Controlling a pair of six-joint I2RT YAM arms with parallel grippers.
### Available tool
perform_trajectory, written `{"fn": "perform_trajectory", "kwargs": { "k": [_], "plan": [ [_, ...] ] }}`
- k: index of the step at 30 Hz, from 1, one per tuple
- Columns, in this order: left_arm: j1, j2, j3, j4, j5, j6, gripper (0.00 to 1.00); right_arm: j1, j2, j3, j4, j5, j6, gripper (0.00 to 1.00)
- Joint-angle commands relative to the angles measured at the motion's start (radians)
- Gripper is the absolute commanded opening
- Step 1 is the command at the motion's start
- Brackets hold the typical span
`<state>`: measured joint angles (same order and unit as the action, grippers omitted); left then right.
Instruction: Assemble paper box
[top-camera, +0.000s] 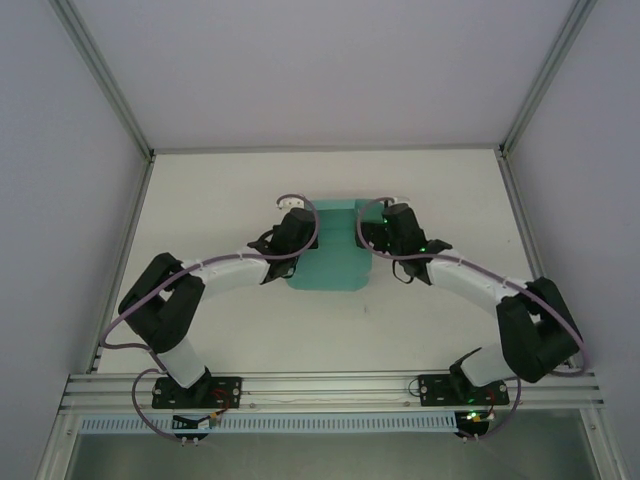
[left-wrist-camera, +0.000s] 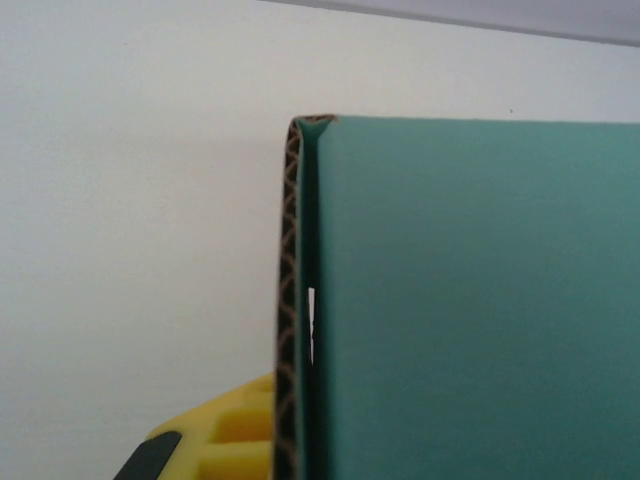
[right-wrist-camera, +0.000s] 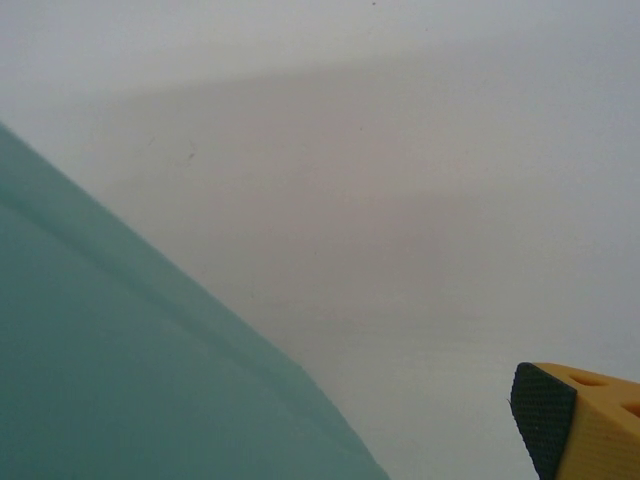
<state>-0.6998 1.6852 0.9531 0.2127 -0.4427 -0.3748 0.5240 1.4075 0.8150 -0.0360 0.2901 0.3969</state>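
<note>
White table. Paper box sits mid-frame in the top view, teal, partly folded, between the two arms. Left gripper at the box's upper-left edge, jaws closed, apparently pinching the doubled-over side wall. Right gripper at the upper-right edge, jaws wide, holding nothing. Step looks like side-wall folding. Next move probably calls for the right gripper to fold its wall while the left one steadies the box.

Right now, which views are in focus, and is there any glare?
Right wrist: soft throughout, the paper box a blurred teal wedge. Left wrist: sharp, its corrugated edge crisp. Top external: sharp, evenly lit, no glare.
</note>
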Motion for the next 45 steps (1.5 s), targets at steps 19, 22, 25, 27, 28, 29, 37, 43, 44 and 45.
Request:
{"fn": "perform_trajectory", "kwargs": {
  "k": [19, 22, 25, 27, 28, 29, 37, 43, 44, 45],
  "plan": [
    [-0.01, -0.005, -0.05, 0.11, 0.084, 0.097, 0.0, -0.398, -0.239, -0.02, -0.169, -0.37, -0.192, 0.94],
    [-0.009, -0.006, -0.042, 0.101, 0.073, 0.098, 0.0, -0.403, -0.183, 0.019, -0.205, -0.437, -0.223, 0.9],
    [-0.01, -0.003, -0.031, 0.094, 0.068, 0.098, 0.0, -0.404, -0.147, 0.017, -0.194, -0.572, -0.239, 0.89],
    [-0.01, 0.0, -0.03, 0.103, 0.078, 0.098, 0.0, -0.401, -0.118, 0.009, -0.175, -0.666, -0.252, 0.89],
    [-0.011, 0.001, -0.027, 0.105, 0.083, 0.099, 0.0, -0.398, -0.105, 0.007, -0.169, -0.713, -0.265, 0.88],
    [-0.01, 0.003, -0.023, 0.104, 0.086, 0.101, 0.0, -0.393, -0.094, 0.006, -0.164, -0.755, -0.274, 0.87],
    [-0.011, 0.014, -0.02, 0.132, 0.106, 0.119, 0.0, -0.344, -0.078, -0.013, -0.109, -0.922, -0.351, 0.84],
    [-0.011, 0.024, -0.011, 0.15, 0.137, 0.126, 0.0, -0.288, -0.012, 0.029, -0.112, -0.928, -0.395, 0.79],
    [-0.011, 0.022, -0.009, 0.152, 0.14, 0.126, 0.0, -0.282, -0.005, 0.033, -0.1, -0.922, -0.392, 0.78],
    [-0.011, 0.021, -0.011, 0.155, 0.143, 0.127, 0.0, -0.278, 0.002, 0.035, -0.091, -0.917, -0.391, 0.75]
  ]
}}
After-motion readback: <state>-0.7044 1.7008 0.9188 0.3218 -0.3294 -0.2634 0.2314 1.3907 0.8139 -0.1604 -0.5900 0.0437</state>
